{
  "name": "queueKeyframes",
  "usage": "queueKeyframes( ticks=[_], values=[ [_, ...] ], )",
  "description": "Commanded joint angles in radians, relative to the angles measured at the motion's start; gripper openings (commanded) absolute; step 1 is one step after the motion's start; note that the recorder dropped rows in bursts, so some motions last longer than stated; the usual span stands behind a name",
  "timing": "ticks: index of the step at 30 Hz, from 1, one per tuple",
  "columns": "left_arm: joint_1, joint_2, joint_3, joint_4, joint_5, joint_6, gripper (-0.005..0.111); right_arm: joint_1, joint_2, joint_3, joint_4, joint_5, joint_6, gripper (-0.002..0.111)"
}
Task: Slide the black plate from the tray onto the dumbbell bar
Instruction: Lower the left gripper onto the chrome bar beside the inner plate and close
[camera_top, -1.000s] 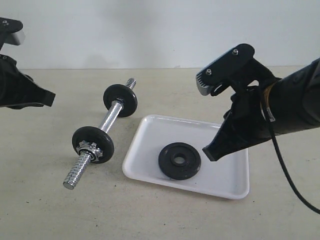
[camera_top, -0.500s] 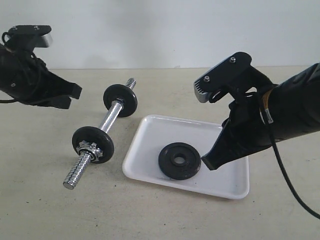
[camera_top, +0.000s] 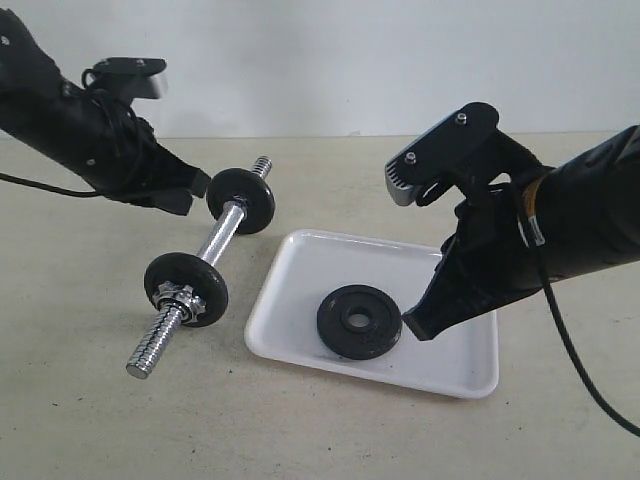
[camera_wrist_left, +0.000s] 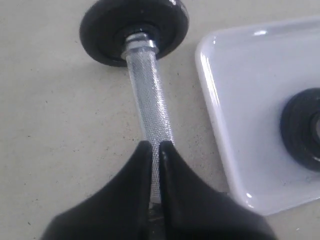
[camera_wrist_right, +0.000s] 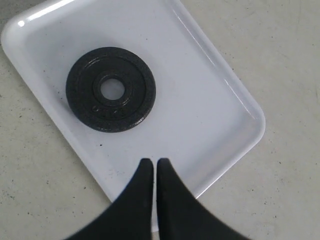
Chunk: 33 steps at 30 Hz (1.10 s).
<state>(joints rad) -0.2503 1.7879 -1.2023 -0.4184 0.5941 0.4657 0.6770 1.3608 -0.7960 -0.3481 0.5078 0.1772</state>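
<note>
With right gripper (camera_wrist_right: 154, 163) and left gripper (camera_wrist_left: 155, 145) both closed and empty, that round matte-black plate (camera_wrist_right: 132, 102) might skid across the glossy white tray (camera_wrist_right: 210, 100).

Bare tray (camera_wrist_right: 200, 100) around black plate (camera_wrist_right: 131, 92)

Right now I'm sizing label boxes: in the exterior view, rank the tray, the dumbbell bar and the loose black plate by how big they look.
1. the tray, widest and covering most area.
2. the dumbbell bar, about as long as the tray but thin.
3. the black plate, clearly smallest.
</note>
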Motion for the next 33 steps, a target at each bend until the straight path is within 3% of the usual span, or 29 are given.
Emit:
queueKeyframes(
  ticks=[1, 10, 18, 20, 33],
  values=[
    [-0.042, 0.062, -0.050, 0.025, -0.004, 0.017, 0.004, 0.002, -0.001, -0.008, 0.001, -0.003, -0.005, 0.000],
    [-0.065, 0.132, -0.125, 0.143, 0.014, 0.015, 0.009, 0.002, -0.001, -0.008, -0.025, -0.004, -0.008, 0.000],
    [-0.065, 0.150, -0.125, 0.146, -0.022, -0.025, 0.058, 0.002, -0.001, -0.008, -0.025, -0.011, -0.008, 0.000],
    [-0.065, 0.155, -0.125, 0.146, -0.029, -0.065, 0.065, 0.002, -0.001, -0.008, -0.025, -0.013, -0.006, 0.000],
    [-0.065, 0.205, -0.125, 0.146, -0.135, -0.067, 0.067, 0.002, -0.001, -0.008, -0.025, -0.020, -0.004, 0.000]
  ],
)
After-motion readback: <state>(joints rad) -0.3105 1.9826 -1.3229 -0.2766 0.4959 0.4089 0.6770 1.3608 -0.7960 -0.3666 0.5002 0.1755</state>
